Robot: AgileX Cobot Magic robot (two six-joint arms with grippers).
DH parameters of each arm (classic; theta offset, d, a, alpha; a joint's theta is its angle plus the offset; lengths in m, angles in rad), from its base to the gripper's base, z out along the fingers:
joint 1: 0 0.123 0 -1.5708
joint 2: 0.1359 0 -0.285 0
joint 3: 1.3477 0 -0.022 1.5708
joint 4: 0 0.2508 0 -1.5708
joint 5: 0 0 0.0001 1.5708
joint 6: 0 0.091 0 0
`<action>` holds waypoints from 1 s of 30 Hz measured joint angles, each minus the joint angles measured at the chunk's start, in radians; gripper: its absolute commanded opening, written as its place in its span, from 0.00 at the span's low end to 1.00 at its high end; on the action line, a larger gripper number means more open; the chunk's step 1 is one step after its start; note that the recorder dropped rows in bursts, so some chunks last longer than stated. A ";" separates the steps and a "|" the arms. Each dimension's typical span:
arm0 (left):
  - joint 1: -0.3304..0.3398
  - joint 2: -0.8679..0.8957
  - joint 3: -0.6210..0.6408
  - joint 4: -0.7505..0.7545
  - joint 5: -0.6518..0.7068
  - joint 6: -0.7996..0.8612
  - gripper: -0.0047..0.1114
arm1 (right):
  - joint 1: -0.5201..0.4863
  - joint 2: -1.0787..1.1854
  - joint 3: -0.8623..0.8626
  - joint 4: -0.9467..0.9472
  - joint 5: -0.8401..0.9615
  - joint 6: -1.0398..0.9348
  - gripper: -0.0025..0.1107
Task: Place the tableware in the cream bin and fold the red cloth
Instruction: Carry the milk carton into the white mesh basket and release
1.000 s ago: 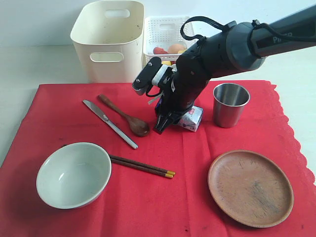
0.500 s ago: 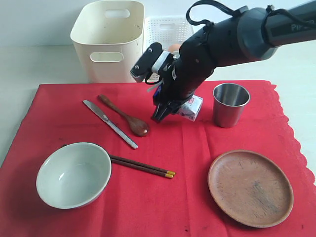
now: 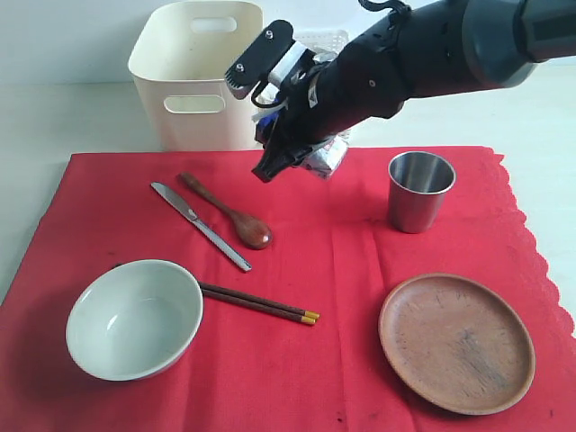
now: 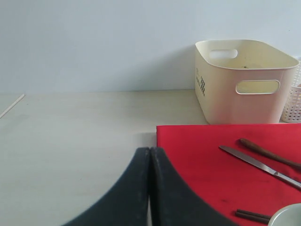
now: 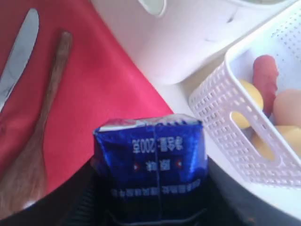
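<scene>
My right gripper (image 3: 274, 166) is shut on a blue milk carton (image 5: 150, 155) and holds it in the air over the far edge of the red cloth (image 3: 342, 261), close to the cream bin (image 3: 198, 72). On the cloth lie the knife (image 3: 200, 225), wooden spoon (image 3: 229, 212), chopsticks (image 3: 256, 302), pale bowl (image 3: 133, 317), steel cup (image 3: 420, 189) and wooden plate (image 3: 456, 342). My left gripper (image 4: 150, 155) is shut and empty, above bare table beside the cloth's corner (image 4: 197, 150); the exterior view does not show it.
The white lattice basket (image 5: 235, 117) stands right of the cream bin and holds a sausage (image 5: 265, 77), a lemon (image 5: 249, 103) and an egg (image 5: 287, 106). My right arm hides most of it in the exterior view. Pale bare table (image 4: 70, 141) surrounds the cloth.
My right gripper has lifted the milk carton off the cloth and carried it up and back toward the bin and basket. The tableware has not moved.
</scene>
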 measured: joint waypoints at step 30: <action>0.000 0.000 0.000 0.000 0.000 0.000 0.04 | -0.156 0.161 -0.129 0.306 -0.649 0.109 0.02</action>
